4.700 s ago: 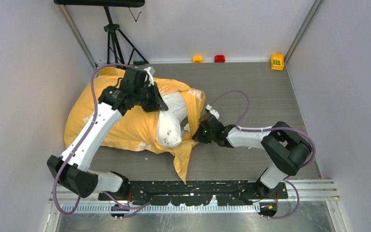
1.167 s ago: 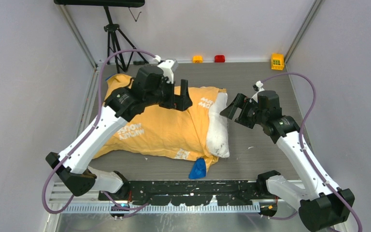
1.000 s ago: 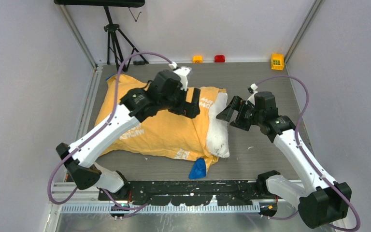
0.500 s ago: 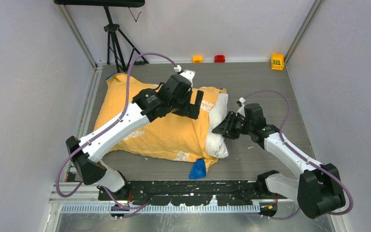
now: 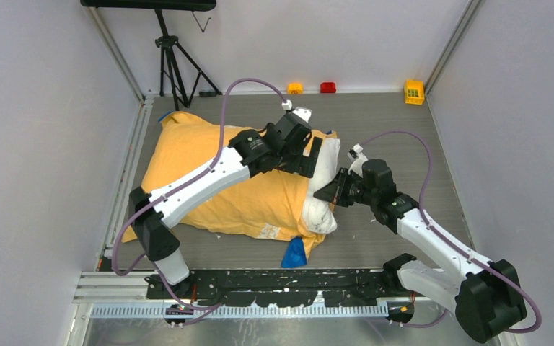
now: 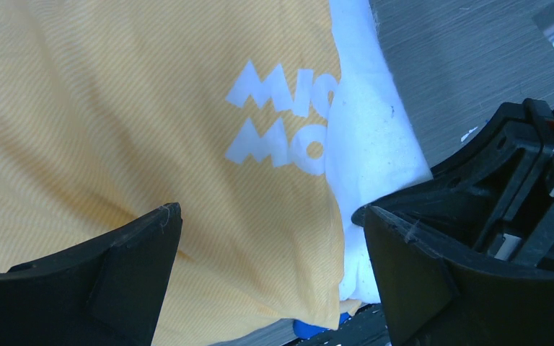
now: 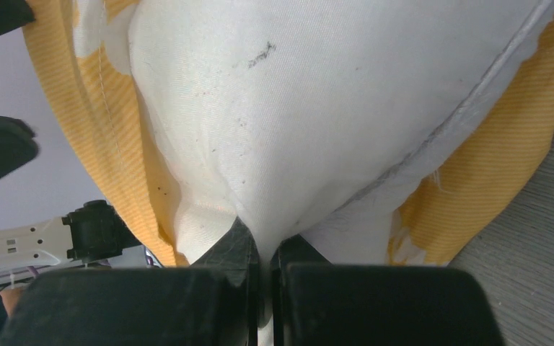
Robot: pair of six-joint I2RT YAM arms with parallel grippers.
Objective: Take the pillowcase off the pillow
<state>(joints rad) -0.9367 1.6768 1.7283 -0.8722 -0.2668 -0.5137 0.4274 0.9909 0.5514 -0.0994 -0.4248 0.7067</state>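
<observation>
The orange-yellow pillowcase [image 5: 195, 166] lies on the table's left half, white lettering [image 6: 278, 130] near its mouth. The white pillow [image 5: 322, 194] sticks out of its right end. My right gripper [image 5: 330, 193] is at that exposed end, shut on a pinch of white pillow fabric [image 7: 263, 249]; the pillow [image 7: 317, 108] fills that view, with the pillowcase [image 7: 476, 173] around it. My left gripper [image 5: 314, 156] hovers open over the pillowcase's mouth. Its fingers [image 6: 137, 245] straddle the orange hem and the pillow [image 6: 371, 144], gripping nothing. A blue bit [image 5: 294, 252] pokes out below.
A tripod [image 5: 173, 58] stands at the back left. Small orange [image 5: 295, 88], red [image 5: 327, 87] and yellow [image 5: 414, 91] blocks sit along the back wall. Grey walls close in both sides. The arms' mounting rail [image 5: 288, 282] runs along the near edge.
My right gripper came down and left to the pillow's exposed end and shut on its fabric. My left arm swept right across the pillowcase to its mouth, still open.
</observation>
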